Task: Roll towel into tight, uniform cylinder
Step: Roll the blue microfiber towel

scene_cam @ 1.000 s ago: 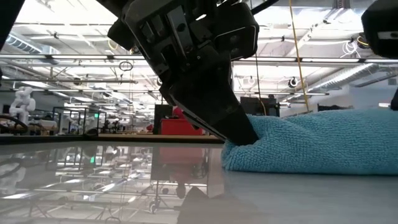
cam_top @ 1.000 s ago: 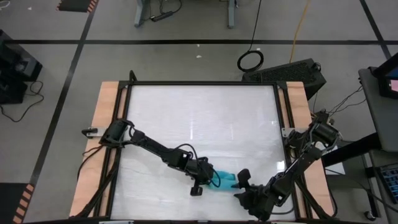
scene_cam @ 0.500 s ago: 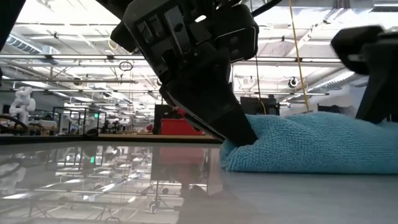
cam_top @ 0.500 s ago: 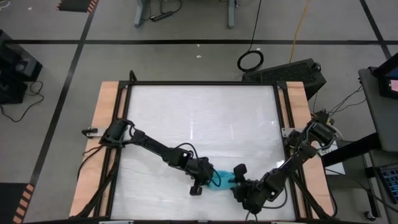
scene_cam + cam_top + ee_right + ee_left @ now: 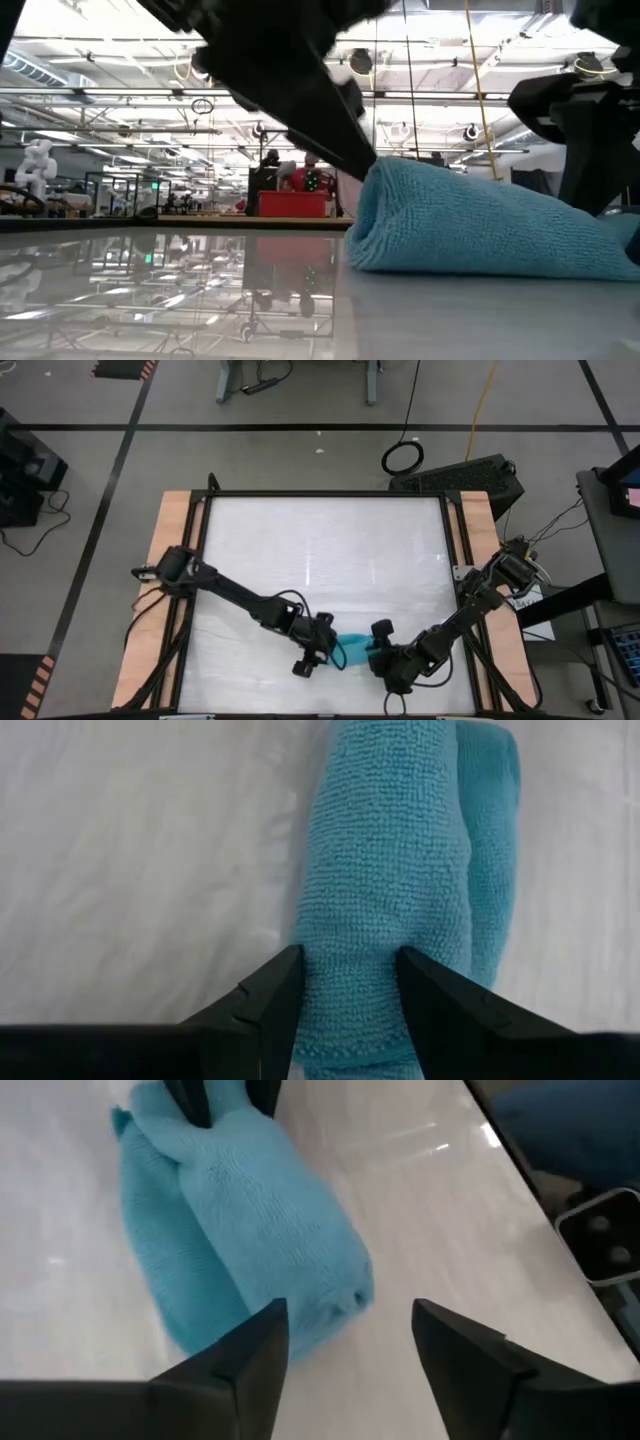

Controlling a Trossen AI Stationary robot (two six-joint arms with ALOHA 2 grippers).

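A: Where do we find the towel (image 5: 355, 649)?

B: Near the front edge of the table (image 5: 320, 550), a little right of the middle. It lies between our two grippers as a short, thick roll (image 5: 260, 1230), with a looser flap of cloth lying beside the roll on the tabletop.

A: How is our left gripper (image 5: 320, 650) set?

B: It sits at the roll's left end. From its wrist camera we see both fingers (image 5: 240, 1370) spread apart, one just in front of the roll's end and the other over bare table. Nothing is held between them.

A: And the right gripper (image 5: 380, 650)?

B: It is at the other end. Its wrist camera shows the fingers (image 5: 265, 1000) one on each side of the roll's end, close against the cloth (image 5: 385, 890). We cannot tell whether they press it or only flank it.

A: Does the roll look flat?

B: From table height the left end (image 5: 400, 215) stands higher, and it slopes down to the right.
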